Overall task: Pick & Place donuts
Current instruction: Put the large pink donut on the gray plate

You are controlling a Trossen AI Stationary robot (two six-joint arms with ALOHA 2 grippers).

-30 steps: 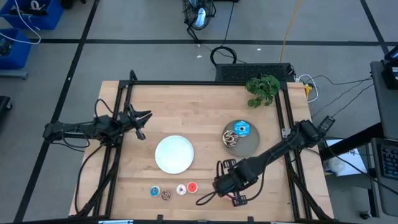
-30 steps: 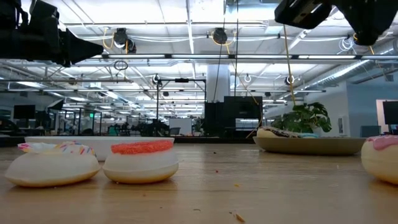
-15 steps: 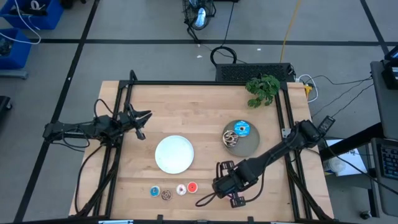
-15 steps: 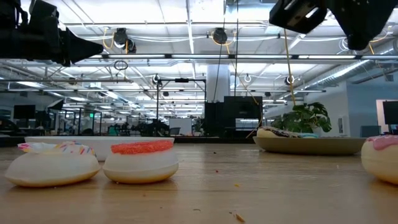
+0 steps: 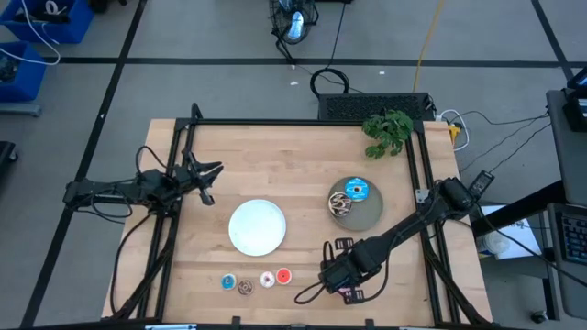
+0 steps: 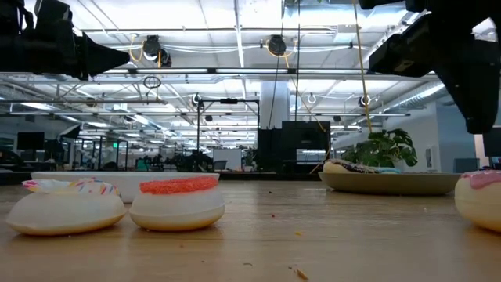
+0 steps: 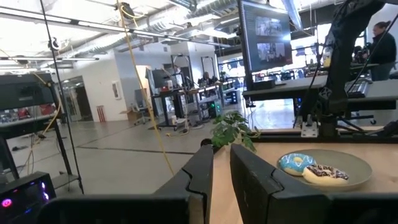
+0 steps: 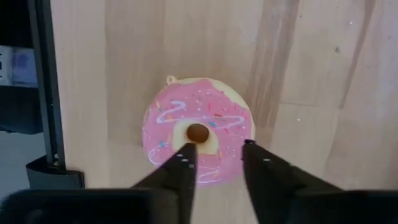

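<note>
Left gripper (image 5: 209, 180) waits near the table's left edge, well clear of the work; its fingers (image 7: 205, 171) sit almost together with only a thin slit between them and grasp nothing.

White plate (image 5: 257, 226): near table centre, nothing visible on it. In front of it, near the front edge, stands a row of four tiny donuts: blue (image 5: 228, 281), brown (image 5: 245, 287), cream (image 5: 267, 280), red (image 5: 283, 274).

Right gripper (image 5: 337, 280) hangs over the pink donut (image 8: 198, 129), which lies flat on the wood near the front edge. The fingers (image 8: 180, 163) are parted and not yet around it. One tip lines up over the centre hole, the other near the outer rim.

Gray plate (image 5: 369, 210), right of centre: holds the blue sprinkled donut (image 5: 355, 191) and the brown-white donut (image 5: 339, 206).

Risks, judged:
- Gap looks narrower than the whole ring; a straight descent may land a tip on the icing and squash or skid the toy.
- A grip across one wall only could let the ring swing or drop in transit.
- The donut lies close to the table frame; a shove could push it against it.
</note>
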